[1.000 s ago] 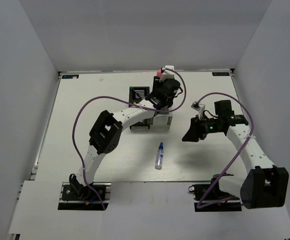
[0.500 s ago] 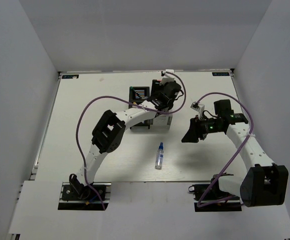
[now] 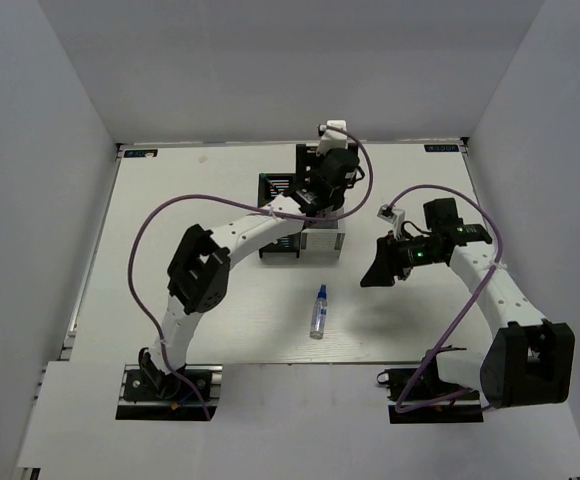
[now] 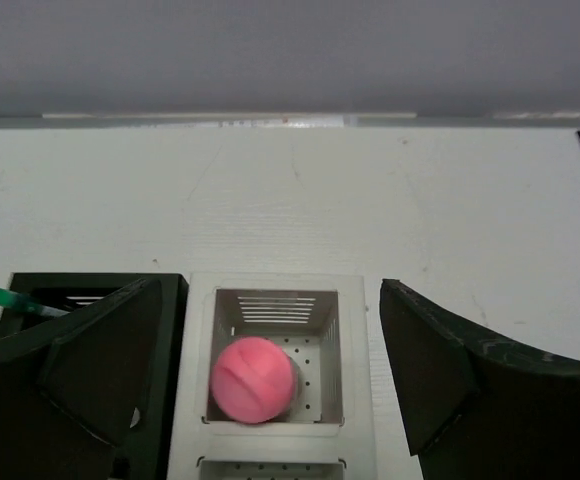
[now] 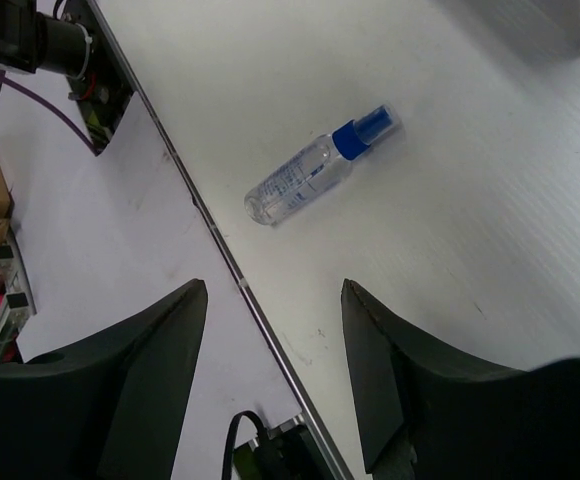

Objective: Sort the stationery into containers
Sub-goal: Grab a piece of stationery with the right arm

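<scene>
The pink ball sits inside a short silver-white mesh cup. My left gripper hovers open above that cup, one finger on each side, holding nothing. A dark green pen pokes out of the black cup to the left. In the top view the container cluster lies under my left gripper. The clear blue-capped bottle lies on its side on the table; it also shows in the right wrist view. My right gripper is open and empty, to the right of the bottle.
A second silver-white cup sits just nearer than the first. The table's front edge rail runs below the bottle, with the arm base and cable beyond it. Grey walls enclose the table on three sides.
The pink ball, held at my left gripper's tip a second ago, has left the gripper and now sits in the silver-white cup. The left gripper stays over the cluster. The right gripper edged left.
</scene>
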`<action>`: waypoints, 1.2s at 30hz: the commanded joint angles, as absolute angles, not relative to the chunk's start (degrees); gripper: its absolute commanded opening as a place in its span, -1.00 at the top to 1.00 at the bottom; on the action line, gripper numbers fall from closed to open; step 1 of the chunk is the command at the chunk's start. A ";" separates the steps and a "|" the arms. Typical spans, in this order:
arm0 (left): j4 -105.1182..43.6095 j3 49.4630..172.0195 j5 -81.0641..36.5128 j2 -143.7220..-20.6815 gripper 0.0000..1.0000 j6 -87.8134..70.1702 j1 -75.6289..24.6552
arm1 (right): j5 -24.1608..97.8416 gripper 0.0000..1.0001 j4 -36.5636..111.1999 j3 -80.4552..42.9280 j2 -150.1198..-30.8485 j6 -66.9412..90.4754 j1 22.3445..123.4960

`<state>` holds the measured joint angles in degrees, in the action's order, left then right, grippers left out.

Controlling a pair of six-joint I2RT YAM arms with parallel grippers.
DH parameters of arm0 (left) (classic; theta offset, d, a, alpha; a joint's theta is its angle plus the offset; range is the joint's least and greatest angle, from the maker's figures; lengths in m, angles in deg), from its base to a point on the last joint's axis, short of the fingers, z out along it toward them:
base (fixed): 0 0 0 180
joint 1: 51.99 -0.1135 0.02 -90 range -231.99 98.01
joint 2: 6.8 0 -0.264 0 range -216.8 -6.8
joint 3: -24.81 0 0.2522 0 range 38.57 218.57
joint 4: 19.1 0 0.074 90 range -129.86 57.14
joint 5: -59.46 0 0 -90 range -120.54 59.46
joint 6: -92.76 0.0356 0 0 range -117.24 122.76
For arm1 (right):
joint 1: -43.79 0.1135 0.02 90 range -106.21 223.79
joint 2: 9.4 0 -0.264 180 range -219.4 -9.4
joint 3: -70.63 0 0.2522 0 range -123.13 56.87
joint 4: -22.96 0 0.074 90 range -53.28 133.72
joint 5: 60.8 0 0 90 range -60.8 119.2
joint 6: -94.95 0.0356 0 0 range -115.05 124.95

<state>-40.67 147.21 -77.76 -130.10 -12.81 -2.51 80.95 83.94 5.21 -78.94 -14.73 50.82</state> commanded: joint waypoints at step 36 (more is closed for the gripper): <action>-81.12 87.62 -74.48 -61.64 -0.99 -59.56 2.68 | 39.24 -0.48 64.06 0.09 -106.08 21.48 88.79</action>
